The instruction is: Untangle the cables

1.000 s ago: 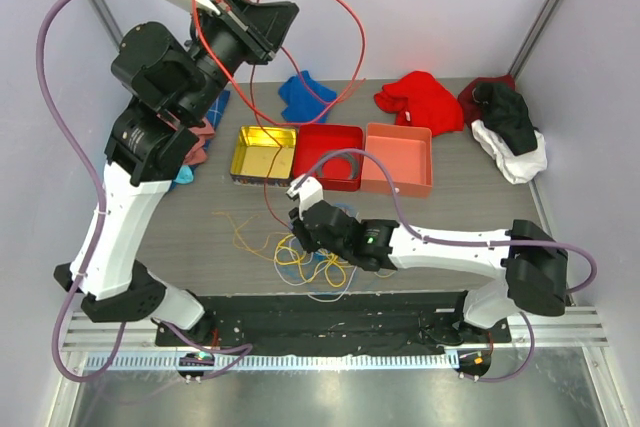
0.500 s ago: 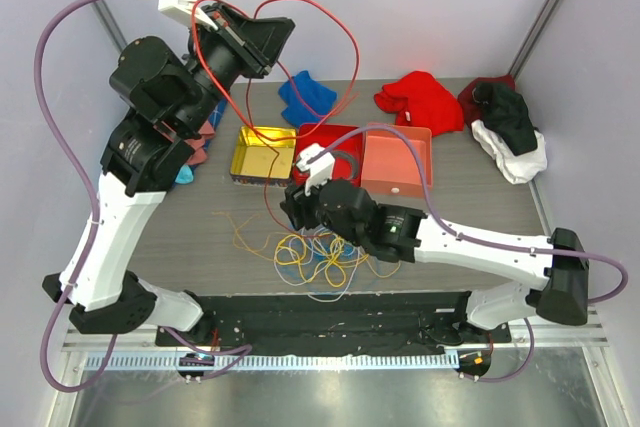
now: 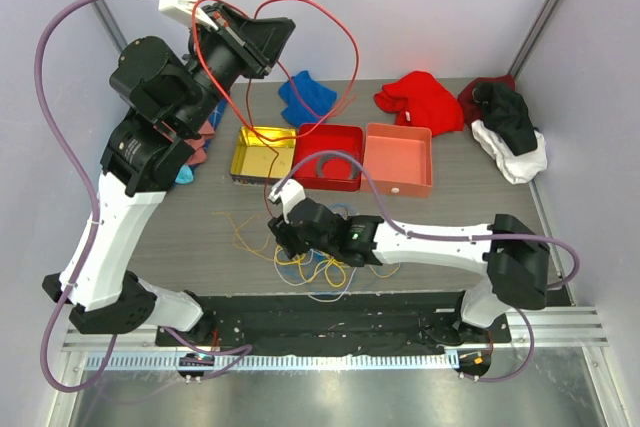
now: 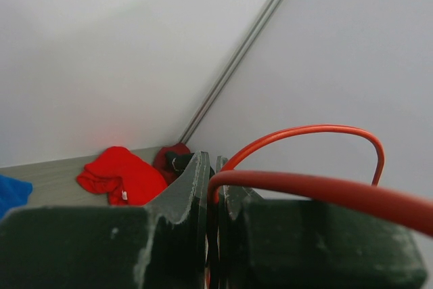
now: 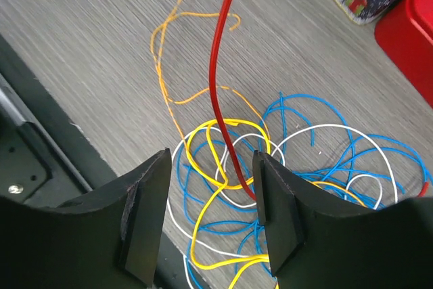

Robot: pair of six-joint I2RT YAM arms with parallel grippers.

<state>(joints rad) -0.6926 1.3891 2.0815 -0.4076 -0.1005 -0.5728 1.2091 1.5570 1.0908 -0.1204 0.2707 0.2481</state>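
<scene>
Left end effector [image 3: 214, 25]: up in the air, behind & left of the red tray [image 3: 330, 128]; fingers together, clamped on the red cable [image 3: 355, 47].
Red cable: big loop in the air behind the red tray. One strand drops left of the tray, across the yellow tin [image 3: 250, 162], down to the cable pile [image 3: 320, 269].
Right end effector [image 5: 211, 167]: low over the pile, in front of the red tray & a bit left; fingers apart, nothing gripped. In the wrist view the red cable runs down thru the gap btwn them; contact w/ either finger can't be told.
Cable pile: on the surface [image 3: 190, 237], in front of the red tray, nr the front edge; loops overlap, tangled.
Yellow cable [image 5: 237, 122]: loops around the red cable's lower end.
Blue cable [image 5: 301, 95] & white cable [image 5: 338, 126]: wide arcs crossing each other in the pile.
Orange cable [image 5: 157, 52]: wavy strand trailing out of the pile, front-left of the red tray.
Yellow tin: just left of the red tray.
Salmon tray [image 3: 400, 129]: just right of the red tray.
Blue cloth [image 3: 305, 95]: behind the red tray.
Red cloth [image 3: 418, 99]: behind-right of it.
</scene>
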